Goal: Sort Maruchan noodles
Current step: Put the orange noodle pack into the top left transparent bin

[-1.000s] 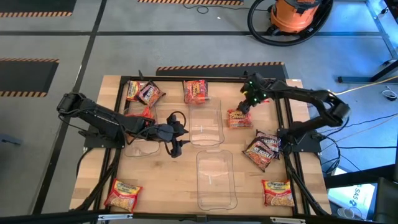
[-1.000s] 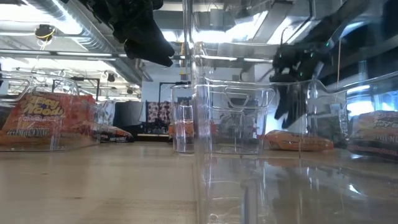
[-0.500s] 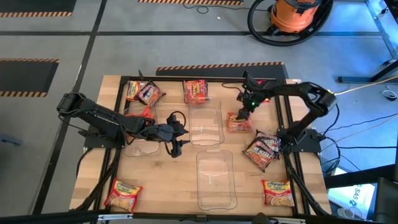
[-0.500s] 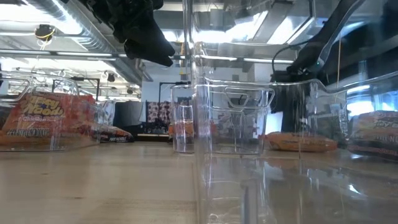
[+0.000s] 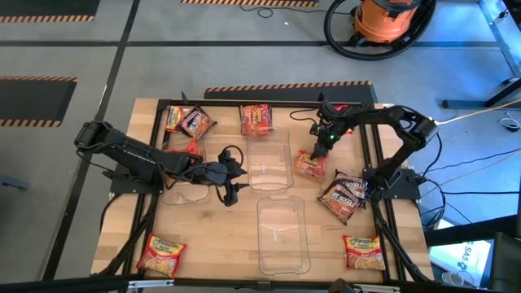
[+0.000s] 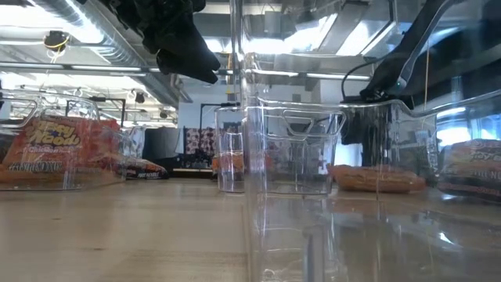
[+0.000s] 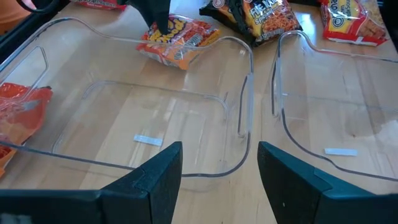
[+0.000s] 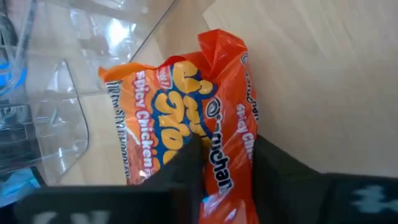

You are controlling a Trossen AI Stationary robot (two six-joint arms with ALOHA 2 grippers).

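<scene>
An orange-red Maruchan noodle packet lies flat on the table right of the middle clear bin. My right gripper is shut on it, and it fills the right wrist view. My left gripper hangs open above the table between the bins, nothing between its fingers. Other noodle packets lie flat around the table: two at the far left, one at the far middle, dark ones at the right, and one in each near corner. My right gripper pinches the orange packet's far end between its two fingers. The fingers come from above, slanting in from the table's far side. In the low view the packet rests flat on the table.
Three clear bins stand mid-table: the middle one, a near one and a left one with an orange packet at its far end. Black frame rails run along the table's sides.
My right gripper has come down and a little toward the table's near edge, onto the far end of the orange packet. The packet has slid slightly toward the near edge. My left arm has kept still.
</scene>
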